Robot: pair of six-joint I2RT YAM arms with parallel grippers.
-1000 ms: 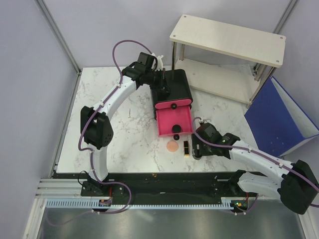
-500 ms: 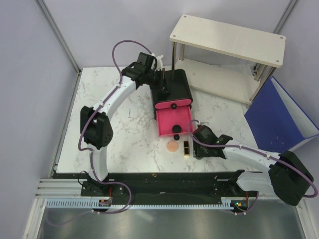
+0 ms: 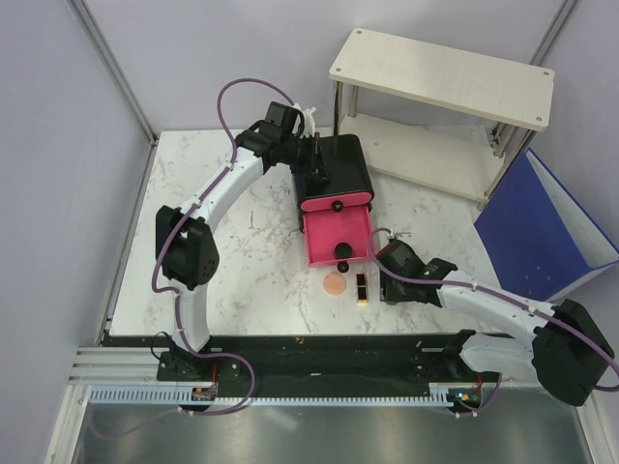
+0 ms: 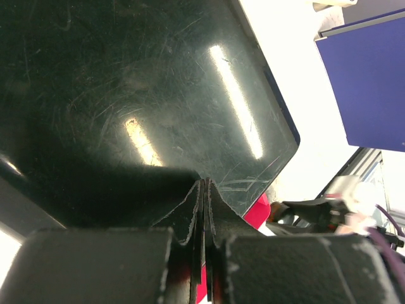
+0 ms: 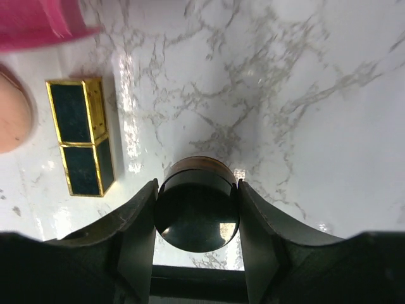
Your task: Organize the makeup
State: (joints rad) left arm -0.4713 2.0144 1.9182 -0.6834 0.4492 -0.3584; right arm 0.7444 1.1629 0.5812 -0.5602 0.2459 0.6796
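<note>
The right end effector [image 5: 197,190] clamps a small black round jar [image 5: 197,215] between its two fingers, low above the marble worktop [image 3: 251,251], in the lower centre of the right wrist view. The jaws press against both sides of the jar, whose dark lid faces the camera.

To the left of the jar in that view, apart from it, the black-gold lipstick [image 5: 82,136] lies flat on the worktop. The round peach disc [image 5: 11,113] shows at the left edge, just beyond the lipstick. In the overhead view both lie in the lower centre of the frame, just below the front of the open pink drawer [image 3: 338,235].

A second small black round item [image 3: 340,251] sits inside that drawer near its front wall. Whether it is a jar cannot be told from above.

The left arm stretches to the upper centre of the overhead frame. The left end effector [image 4: 204,187] is over the glossy top of the black box [image 4: 126,95], its fingers pressed together with nothing visible between them.

A pale wooden shelf [image 3: 440,72] stands at the upper right, and a blue bin [image 3: 542,232] leans at the right edge.
</note>
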